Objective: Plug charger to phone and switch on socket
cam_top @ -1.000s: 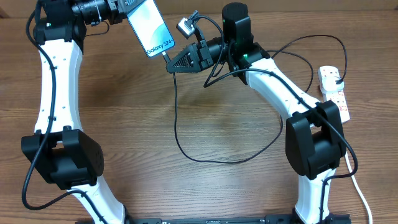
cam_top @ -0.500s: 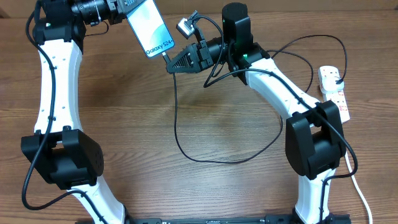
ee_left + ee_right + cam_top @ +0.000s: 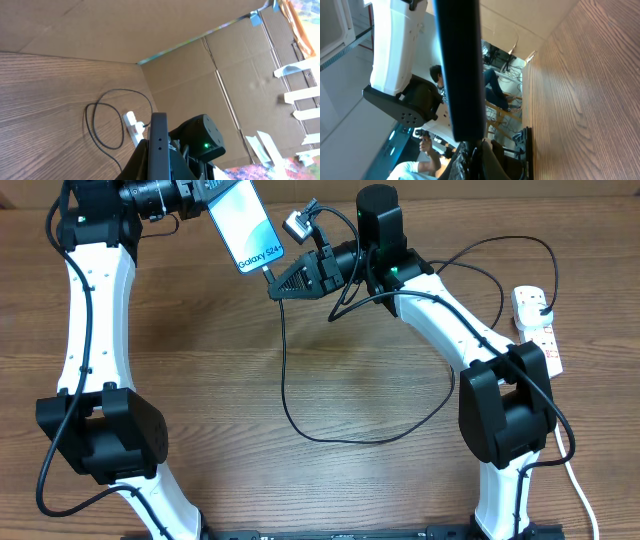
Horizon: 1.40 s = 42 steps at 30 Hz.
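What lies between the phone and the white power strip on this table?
In the overhead view: the right gripper, holding the charger tip by the phone, and the right arm behind it.

A wood-grain desk (image 3: 200, 390) fills the overhead view. In the left wrist view, brown cardboard panels (image 3: 210, 70) stand from 12 to 3 o'clock. In the right wrist view, a person in blue trousers (image 3: 492, 85) shows just beside centre.

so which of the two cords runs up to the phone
The thin black charger cable: its tip sits at the phone, held in the right pincer. The thick white cord belongs to the power strip, far right.
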Each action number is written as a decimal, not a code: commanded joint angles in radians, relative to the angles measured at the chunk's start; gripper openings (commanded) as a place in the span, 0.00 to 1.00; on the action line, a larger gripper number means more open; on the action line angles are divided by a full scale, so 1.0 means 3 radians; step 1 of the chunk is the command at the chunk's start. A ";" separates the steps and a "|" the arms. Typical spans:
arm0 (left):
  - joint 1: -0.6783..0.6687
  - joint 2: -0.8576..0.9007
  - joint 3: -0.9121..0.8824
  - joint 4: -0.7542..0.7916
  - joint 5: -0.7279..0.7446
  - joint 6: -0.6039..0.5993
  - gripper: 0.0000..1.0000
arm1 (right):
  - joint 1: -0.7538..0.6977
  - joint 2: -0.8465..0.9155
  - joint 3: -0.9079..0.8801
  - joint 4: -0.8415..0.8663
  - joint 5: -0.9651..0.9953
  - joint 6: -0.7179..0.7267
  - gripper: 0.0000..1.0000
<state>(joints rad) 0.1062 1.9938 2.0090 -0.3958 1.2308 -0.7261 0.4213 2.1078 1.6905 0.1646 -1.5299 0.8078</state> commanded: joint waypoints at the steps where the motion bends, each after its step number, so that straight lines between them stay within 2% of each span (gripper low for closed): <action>1: -0.0060 -0.0062 0.0057 -0.0001 0.0266 -0.0011 0.04 | 0.0009 0.0006 0.0062 0.0020 0.0097 -0.0003 0.04; 13: -0.0076 -0.0062 0.0057 0.0000 0.0275 -0.0010 0.04 | -0.0015 0.0006 0.0062 0.0023 0.0223 0.0128 0.04; 22: -0.0076 -0.0064 0.0057 0.0000 0.0261 -0.0010 0.04 | -0.0015 0.0006 0.0062 0.0333 0.0340 0.0603 0.04; 28: -0.0076 -0.0062 0.0057 0.0000 0.0262 -0.0015 0.04 | -0.0014 0.0006 0.0062 0.0361 0.0479 0.0713 0.04; 42: -0.0075 -0.0062 0.0057 0.0100 0.0263 -0.0308 0.04 | -0.0011 0.0006 0.0062 0.0367 0.0674 0.0802 0.04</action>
<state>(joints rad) 0.1074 1.9938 2.0094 -0.3664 1.2030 -0.7433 0.4213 2.1078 1.6905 0.2611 -1.4872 1.0199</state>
